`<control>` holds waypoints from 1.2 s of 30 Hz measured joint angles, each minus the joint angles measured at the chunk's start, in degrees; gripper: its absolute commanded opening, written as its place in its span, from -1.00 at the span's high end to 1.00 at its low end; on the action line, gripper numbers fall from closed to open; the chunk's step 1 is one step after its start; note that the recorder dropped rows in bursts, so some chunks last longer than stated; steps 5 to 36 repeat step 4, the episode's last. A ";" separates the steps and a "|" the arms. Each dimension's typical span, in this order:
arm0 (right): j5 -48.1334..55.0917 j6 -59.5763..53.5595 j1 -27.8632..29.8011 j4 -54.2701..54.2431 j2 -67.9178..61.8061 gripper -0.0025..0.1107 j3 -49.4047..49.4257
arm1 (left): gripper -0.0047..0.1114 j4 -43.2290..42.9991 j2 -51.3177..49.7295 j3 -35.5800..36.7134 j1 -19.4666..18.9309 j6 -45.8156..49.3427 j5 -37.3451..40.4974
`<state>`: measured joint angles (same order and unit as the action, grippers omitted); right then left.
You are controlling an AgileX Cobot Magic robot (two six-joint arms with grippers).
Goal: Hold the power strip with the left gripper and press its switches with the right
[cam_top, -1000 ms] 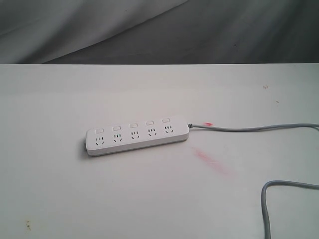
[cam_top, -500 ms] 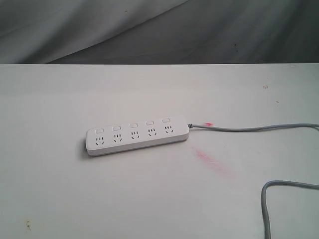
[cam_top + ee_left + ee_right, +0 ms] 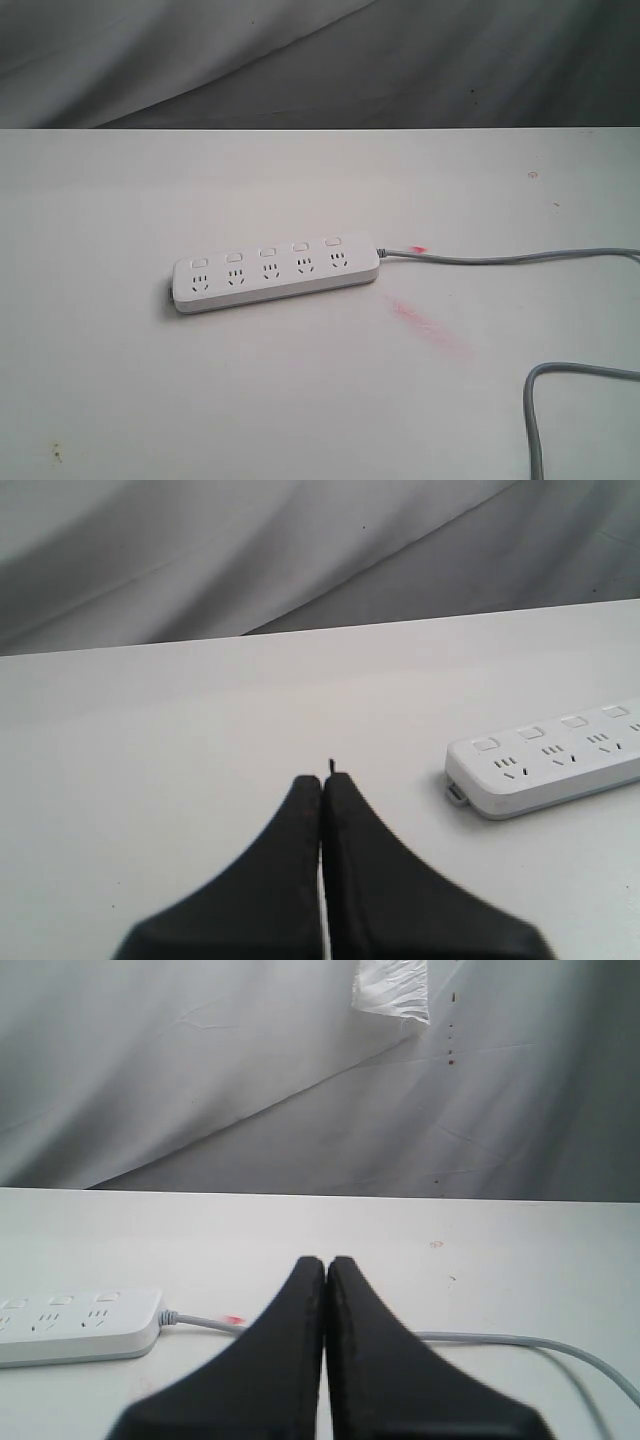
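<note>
The white power strip (image 3: pixel 275 273) lies flat near the middle of the white table, its row of small switches (image 3: pixel 266 252) along the far side and a grey cord (image 3: pixel 500 258) leaving its right end. Neither arm shows in the exterior view. In the left wrist view my left gripper (image 3: pixel 322 780) is shut and empty, well short of the power strip's (image 3: pixel 548 770) rounded end. In the right wrist view my right gripper (image 3: pixel 326 1262) is shut and empty, with the strip's cord end (image 3: pixel 80 1327) off to one side and the cord (image 3: pixel 520 1340) passing behind the jaws.
The table (image 3: pixel 150 400) has a pink smear (image 3: pixel 428 325) right of the strip and a small red mark (image 3: pixel 419 249) by the cord. The cord loops back at the lower right (image 3: pixel 540 400). A grey draped cloth (image 3: pixel 320 60) hangs behind the table.
</note>
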<state>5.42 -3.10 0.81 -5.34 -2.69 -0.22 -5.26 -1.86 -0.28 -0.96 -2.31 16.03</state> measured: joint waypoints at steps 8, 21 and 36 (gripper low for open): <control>0.00 0.00 0.00 0.00 0.00 0.96 0.00 | 0.91 0.00 0.00 0.00 0.00 0.00 0.00; 0.00 0.00 0.00 0.00 0.00 0.96 0.00 | 0.91 0.00 0.00 0.00 0.00 0.00 0.00; 0.00 0.00 0.00 0.00 0.00 0.96 0.00 | 0.91 0.00 0.00 0.00 0.00 0.00 0.00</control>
